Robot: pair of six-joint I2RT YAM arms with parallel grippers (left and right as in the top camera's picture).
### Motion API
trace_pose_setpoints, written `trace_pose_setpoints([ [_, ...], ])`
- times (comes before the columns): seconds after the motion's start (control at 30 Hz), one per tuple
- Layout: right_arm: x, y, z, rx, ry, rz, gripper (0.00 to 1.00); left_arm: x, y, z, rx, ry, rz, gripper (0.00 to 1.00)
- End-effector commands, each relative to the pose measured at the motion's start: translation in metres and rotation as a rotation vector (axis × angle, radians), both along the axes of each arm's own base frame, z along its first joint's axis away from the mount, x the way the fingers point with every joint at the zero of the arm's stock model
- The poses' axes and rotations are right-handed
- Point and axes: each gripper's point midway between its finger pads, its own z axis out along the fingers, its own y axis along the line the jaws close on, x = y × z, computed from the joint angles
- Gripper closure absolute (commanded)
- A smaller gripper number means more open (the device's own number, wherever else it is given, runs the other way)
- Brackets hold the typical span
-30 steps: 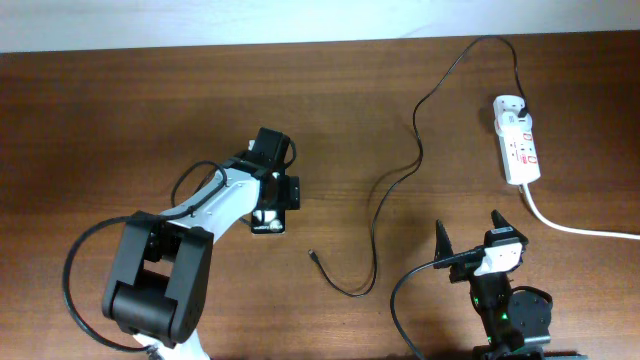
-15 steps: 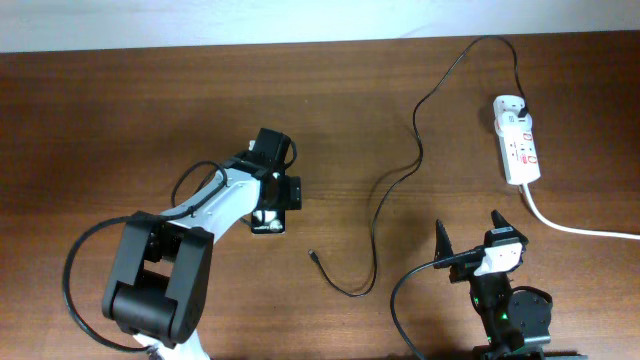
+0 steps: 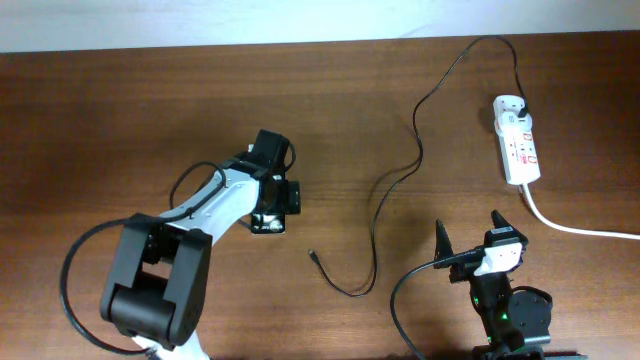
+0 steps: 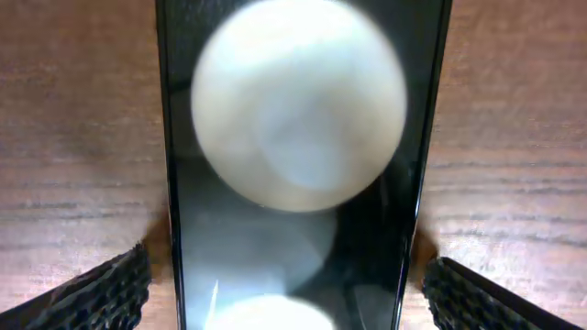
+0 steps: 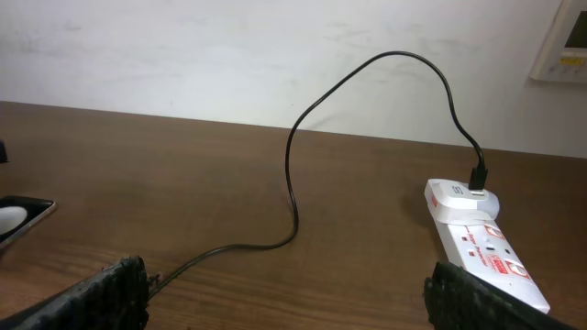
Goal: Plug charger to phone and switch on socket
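Note:
The phone (image 3: 266, 224) lies flat on the table under my left gripper (image 3: 272, 200). In the left wrist view the phone (image 4: 293, 137) fills the middle, glossy with white round reflections. My left gripper (image 4: 293, 284) is open, one finger on each side of the phone with a gap on both sides. The charger (image 3: 418, 150) runs from its plug (image 3: 522, 103) in the socket (image 3: 518, 148) to its loose tip (image 3: 312, 255). My right gripper (image 3: 469, 232) is open and empty at the front. Its view shows the charger (image 5: 292, 183), the socket (image 5: 477, 243) and the phone's corner (image 5: 18, 218).
The socket's thick white cord (image 3: 575, 228) runs off the right edge. A pale wall (image 3: 300, 20) borders the table's far side. A white wall panel (image 5: 564, 41) shows at the top right of the right wrist view.
My left gripper has shifted slightly over the phone. The right arm, charger and socket have not moved.

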Motion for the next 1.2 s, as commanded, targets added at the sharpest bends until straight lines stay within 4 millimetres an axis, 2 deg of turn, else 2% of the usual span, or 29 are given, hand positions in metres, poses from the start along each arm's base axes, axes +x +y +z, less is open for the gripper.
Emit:
trace_pose_setpoints([
  [0.0,0.0,0.001,-0.001,-0.004,-0.003,0.003,0.01,-0.028,-0.006,-0.016,-0.048,0.117,0.001,0.02],
  [0.1,0.0,0.001,-0.001,-0.004,-0.003,0.003,0.01,-0.038,-0.006,-0.016,-0.065,0.162,0.078,0.02],
  [0.17,0.0,0.001,-0.001,-0.004,-0.004,0.003,0.01,-0.038,-0.005,-0.016,-0.062,0.161,0.098,0.01],
  [0.3,0.0,0.001,-0.001,-0.004,-0.003,0.003,0.01,-0.023,0.012,-0.012,0.037,0.091,0.117,0.01],
  [0.43,0.0,0.001,-0.001,-0.004,-0.004,0.003,0.01,-0.004,0.004,-0.003,0.008,0.026,0.112,0.01],
  [0.6,0.0,0.001,-0.001,-0.004,-0.003,0.003,0.01,0.005,0.0,-0.002,0.007,-0.009,0.041,0.0],
  [0.73,0.0,0.001,-0.001,-0.004,-0.003,0.003,0.01,-0.006,0.002,-0.004,0.012,0.039,0.04,0.2],
  [0.8,0.0,0.001,-0.001,-0.004,-0.003,0.003,0.01,-0.014,0.004,-0.005,0.019,0.074,0.039,0.25],
  [0.97,0.0,0.001,-0.001,-0.004,-0.004,0.003,0.01,-0.025,0.001,-0.007,-0.004,0.124,0.033,0.18],
  [1.0,0.0,0.001,-0.001,-0.004,-0.003,0.003,0.01,-0.022,0.002,-0.006,0.003,0.109,0.035,0.09],
  [1.07,0.0,0.001,-0.001,-0.004,-0.004,0.003,0.01,-0.009,0.005,-0.004,0.025,0.054,0.042,0.0],
  [1.17,0.0,0.001,-0.001,-0.004,-0.004,0.003,0.02,0.0,0.004,-0.003,0.02,0.015,0.043,0.0],
])
